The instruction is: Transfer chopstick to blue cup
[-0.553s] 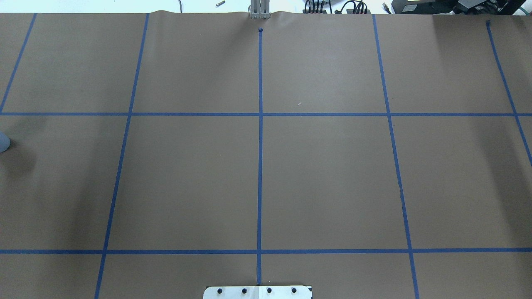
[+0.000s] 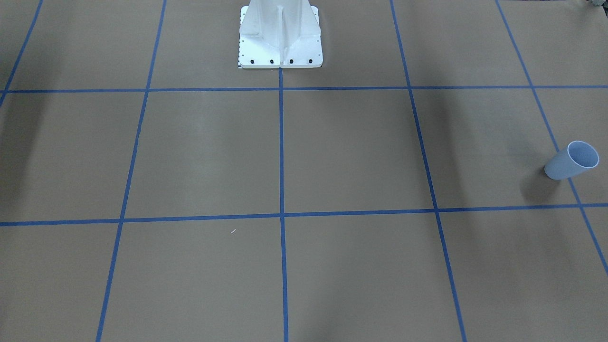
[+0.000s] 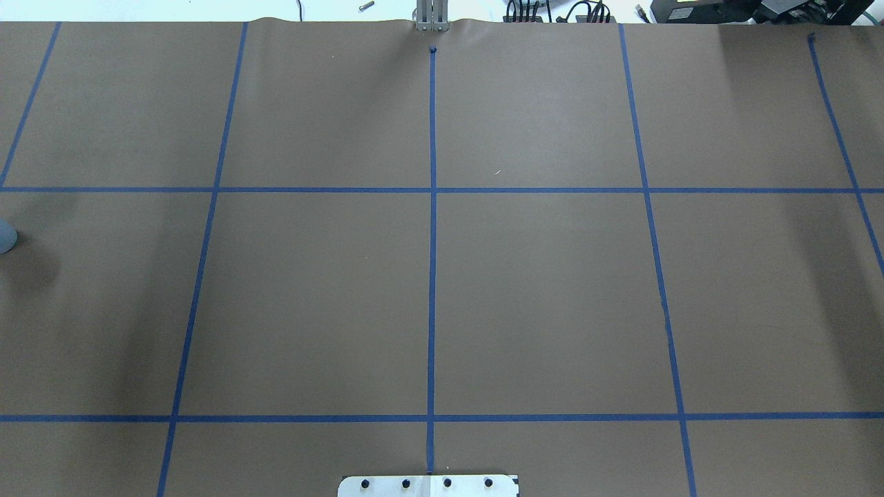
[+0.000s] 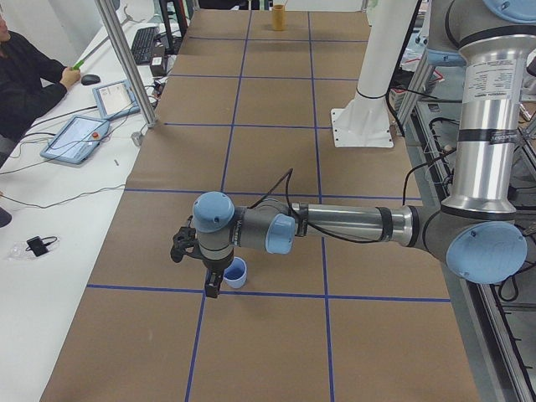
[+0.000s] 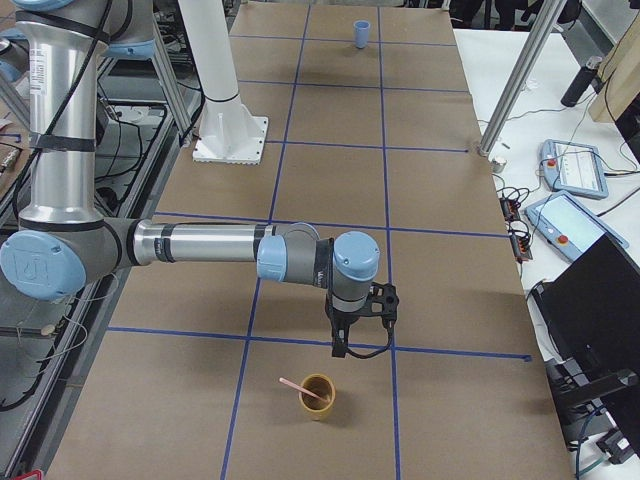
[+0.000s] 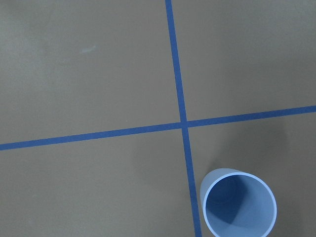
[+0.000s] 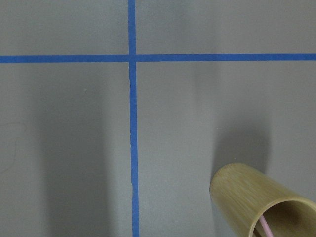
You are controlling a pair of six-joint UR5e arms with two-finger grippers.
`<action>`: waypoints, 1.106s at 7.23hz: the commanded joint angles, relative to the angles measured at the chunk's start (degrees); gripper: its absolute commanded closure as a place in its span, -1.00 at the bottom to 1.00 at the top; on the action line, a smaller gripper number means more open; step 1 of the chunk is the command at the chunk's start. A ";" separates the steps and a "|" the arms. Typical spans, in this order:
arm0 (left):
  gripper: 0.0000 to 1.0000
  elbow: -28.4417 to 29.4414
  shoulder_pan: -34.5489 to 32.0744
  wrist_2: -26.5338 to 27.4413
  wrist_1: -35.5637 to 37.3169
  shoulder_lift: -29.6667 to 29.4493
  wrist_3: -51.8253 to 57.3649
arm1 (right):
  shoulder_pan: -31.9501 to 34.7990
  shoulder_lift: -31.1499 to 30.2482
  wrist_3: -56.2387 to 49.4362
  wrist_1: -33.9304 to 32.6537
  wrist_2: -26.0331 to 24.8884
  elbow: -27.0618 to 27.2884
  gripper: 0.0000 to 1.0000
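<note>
Chopstick [image 5: 293,386] seen leaning inside brown bamboo cup [image 5: 320,405], one end poking out over rim. Bamboo cup stood on table [image 5: 440,250] at right arm's end. Right gripper [image 5: 348,348] held near bamboo cup, apart from it. Blue cup [image 4: 237,273] stood upright at other end, just beside left gripper [image 4: 213,290]. Jaws of both grippers: open or shut cannot be told, and no hold on anything can be made out.

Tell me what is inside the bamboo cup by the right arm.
The pink chopstick stands tilted inside the bamboo cup, its upper end poking out past the rim. Its lower end is hidden by the cup wall; nothing else shows inside.
</note>
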 commanded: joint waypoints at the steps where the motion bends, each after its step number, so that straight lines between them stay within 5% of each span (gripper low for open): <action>1: -0.97 0.02 -0.02 -0.01 0.00 0.05 0.00 | 0.05 0.01 0.04 0.00 -0.03 0.04 -1.00; 8: -0.97 0.72 0.24 0.60 -0.35 -0.73 0.44 | 0.05 0.10 0.04 0.00 0.41 0.13 -1.00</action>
